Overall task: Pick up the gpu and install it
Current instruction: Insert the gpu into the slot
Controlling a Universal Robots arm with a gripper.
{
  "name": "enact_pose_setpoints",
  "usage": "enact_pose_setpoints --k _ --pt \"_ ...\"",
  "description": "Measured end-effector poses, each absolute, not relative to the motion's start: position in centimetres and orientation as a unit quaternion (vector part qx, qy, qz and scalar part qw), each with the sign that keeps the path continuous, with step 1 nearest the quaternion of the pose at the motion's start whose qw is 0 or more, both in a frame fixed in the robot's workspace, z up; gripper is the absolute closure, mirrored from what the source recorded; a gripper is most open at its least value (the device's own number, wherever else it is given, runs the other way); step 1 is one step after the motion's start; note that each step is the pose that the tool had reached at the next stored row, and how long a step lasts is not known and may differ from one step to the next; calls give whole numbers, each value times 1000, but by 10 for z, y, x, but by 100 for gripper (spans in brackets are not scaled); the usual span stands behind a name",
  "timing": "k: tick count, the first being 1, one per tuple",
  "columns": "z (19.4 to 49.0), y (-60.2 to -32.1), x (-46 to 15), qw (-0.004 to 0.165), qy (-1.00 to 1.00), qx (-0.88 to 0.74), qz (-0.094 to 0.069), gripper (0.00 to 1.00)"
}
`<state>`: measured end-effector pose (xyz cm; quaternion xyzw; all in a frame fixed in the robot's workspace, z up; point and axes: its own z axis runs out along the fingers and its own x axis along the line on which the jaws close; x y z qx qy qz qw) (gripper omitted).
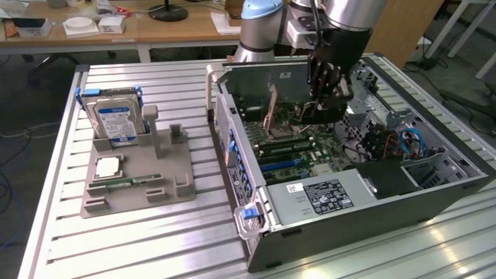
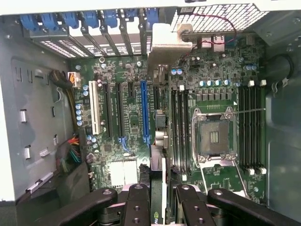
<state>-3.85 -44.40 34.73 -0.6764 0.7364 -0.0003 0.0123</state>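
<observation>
The gpu [image 1: 263, 84] hangs upright over the open computer case [image 1: 372, 218], its silvery end bracket [image 1: 210, 87] toward the exterior view's left. My gripper [image 1: 322, 107] is shut on the card's other end, just above the motherboard [image 1: 291, 145]. In the wrist view the card shows edge-on between my black fingers [image 2: 136, 202]. It runs from my gripper [image 2: 157, 195] to the pale bracket [image 2: 165, 44] at the case's rear wall. It hovers beside the long blue slot [image 2: 145, 113], apart from the board.
On the exterior view's left a grey holder tray [image 1: 166, 195] carries a silver hard drive [image 1: 116, 119], a processor chip [image 1: 107, 167] and a green memory stick [image 1: 124, 181]. Inside the case are the processor socket [image 2: 214, 136], blue slot latches [image 2: 70, 21], cables [image 1: 407, 142] and a labelled power supply [image 1: 322, 195].
</observation>
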Motion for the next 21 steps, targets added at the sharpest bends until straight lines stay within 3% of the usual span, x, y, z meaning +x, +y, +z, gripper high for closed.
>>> enact_pose_setpoints --k 21 --pt "338 -444 -39 8 737 -676 1 74"
